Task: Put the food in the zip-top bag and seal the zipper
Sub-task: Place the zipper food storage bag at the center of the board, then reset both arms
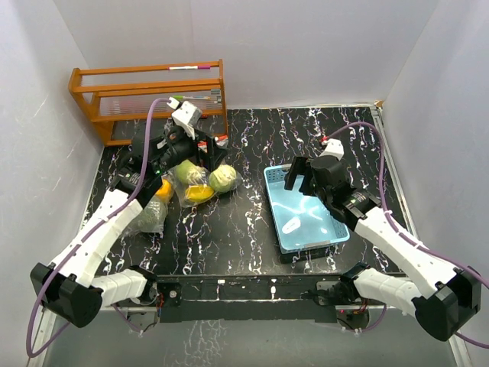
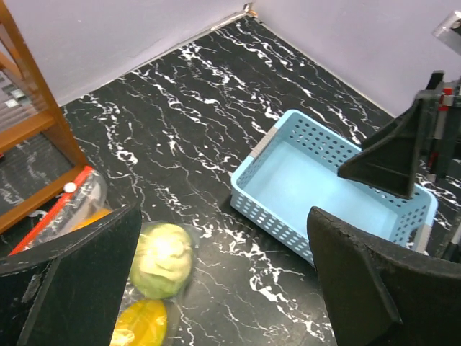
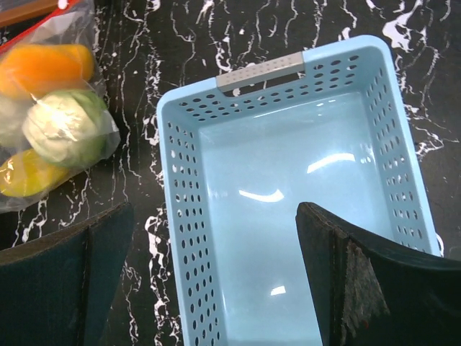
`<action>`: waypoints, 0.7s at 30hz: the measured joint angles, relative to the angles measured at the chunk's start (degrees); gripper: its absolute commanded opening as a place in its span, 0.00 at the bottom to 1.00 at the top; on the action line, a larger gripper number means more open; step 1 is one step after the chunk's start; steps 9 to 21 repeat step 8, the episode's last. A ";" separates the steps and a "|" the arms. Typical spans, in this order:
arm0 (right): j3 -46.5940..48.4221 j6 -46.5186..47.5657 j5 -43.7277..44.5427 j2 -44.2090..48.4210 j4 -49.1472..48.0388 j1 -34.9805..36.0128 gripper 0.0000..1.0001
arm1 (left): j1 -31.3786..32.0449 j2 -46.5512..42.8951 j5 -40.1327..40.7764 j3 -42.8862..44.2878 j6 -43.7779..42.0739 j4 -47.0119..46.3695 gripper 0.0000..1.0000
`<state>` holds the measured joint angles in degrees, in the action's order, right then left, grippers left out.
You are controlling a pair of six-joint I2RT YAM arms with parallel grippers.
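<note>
**Grippers both spread wide, food looks bagged already**

Closest to the lenses are the fingers: the left gripper [image 2: 225, 245] is spread wide with nothing between its jaws, and the right gripper [image 3: 215, 238] is the same.

Working down by size:
- First is the black white-veined marble tabletop [image 1: 244, 138].
- Next is the orange-brown wooden rack [image 1: 145, 95] at the back left.
- Then comes the light-blue perforated plastic basket [image 1: 271, 210]. It has nothing in it, so I'd guess the loading part is done. The right gripper hangs over it, well apart from the action, but still moving.
- After that, the clear plastic zip-top bag [image 3: 81, 20] lies left of the basket, near the rack.
- The food's inside it: a light-green cabbage-like ball [image 3: 61, 126], an orange pepper [image 3: 47, 68] and a yellow piece [image 3: 25, 176].

The left gripper hovers above the bag, I reckon lining up on the red zipper strip [image 2: 54, 207]. Can't tell if that's sealed.
</note>
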<state>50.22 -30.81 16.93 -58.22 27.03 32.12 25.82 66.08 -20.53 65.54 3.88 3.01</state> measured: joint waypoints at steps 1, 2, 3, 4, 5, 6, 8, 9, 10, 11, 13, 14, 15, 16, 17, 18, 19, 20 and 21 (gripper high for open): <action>-0.15 -0.76 0.72 -0.02 0.15 0.00 0.98 | 0.00 0.00 -0.50 0.26 0.46 -0.04 0.97; -0.26 -1.25 1.27 0.00 0.42 0.00 0.98 | 0.00 0.00 -1.14 0.26 0.90 0.02 0.97; -0.31 -1.66 1.60 0.02 0.50 0.00 0.98 | 0.00 0.02 -1.68 0.26 1.31 0.20 0.97; -0.39 -2.05 1.81 0.07 0.52 0.00 0.98 | 0.00 0.04 -2.21 0.22 1.70 0.42 0.97; -0.46 -2.34 2.03 0.20 0.68 0.00 0.99 | 0.00 0.04 -2.69 0.13 1.99 0.52 0.97; -0.59 -2.54 2.23 0.42 0.74 0.00 0.99 | 0.00 0.04 -3.02 0.04 2.23 0.57 0.97; -1.03 -2.75 2.67 0.98 0.74 0.00 0.98 | 0.00 0.04 -3.52 -0.15 2.62 0.55 0.97; -1.03 -2.75 2.67 0.98 0.74 0.00 0.98 | 0.00 0.04 -3.52 -0.15 2.62 0.55 0.97; -1.03 -2.75 2.67 0.98 0.74 0.00 0.98 | 0.00 0.04 -3.52 -0.15 2.62 0.55 0.97; -1.03 -2.75 2.67 0.98 0.74 0.00 0.98 | 0.00 0.04 -3.52 -0.15 2.62 0.55 0.97; -1.03 -2.75 2.67 0.98 0.74 0.00 0.98 | 0.00 0.04 -3.52 -0.15 2.62 0.55 0.97; -1.03 -2.75 2.67 0.98 0.74 0.00 0.98 | 0.00 0.04 -3.52 -0.15 2.62 0.55 0.97; -1.03 -2.75 2.67 0.98 0.74 0.00 0.98 | 0.00 0.04 -3.52 -0.15 2.62 0.55 0.97; -1.03 -2.75 2.67 0.98 0.74 0.00 0.98 | 0.00 0.04 -3.52 -0.15 2.62 0.55 0.97; -1.03 -2.75 2.67 0.98 0.74 0.00 0.98 | 0.00 0.04 -3.52 -0.15 2.62 0.55 0.97; -1.03 -2.75 2.67 0.98 0.74 0.00 0.98 | 0.00 0.04 -3.52 -0.15 2.62 0.55 0.97; -1.03 -2.75 2.67 0.98 0.74 0.00 0.98 | 0.00 0.04 -3.52 -0.15 2.62 0.55 0.97; -1.03 -2.75 2.67 0.98 0.74 0.00 0.98 | 0.00 0.04 -3.52 -0.15 2.62 0.55 0.97; -1.03 -2.75 2.67 0.98 0.74 0.00 0.98 | 0.00 0.04 -3.52 -0.15 2.62 0.55 0.97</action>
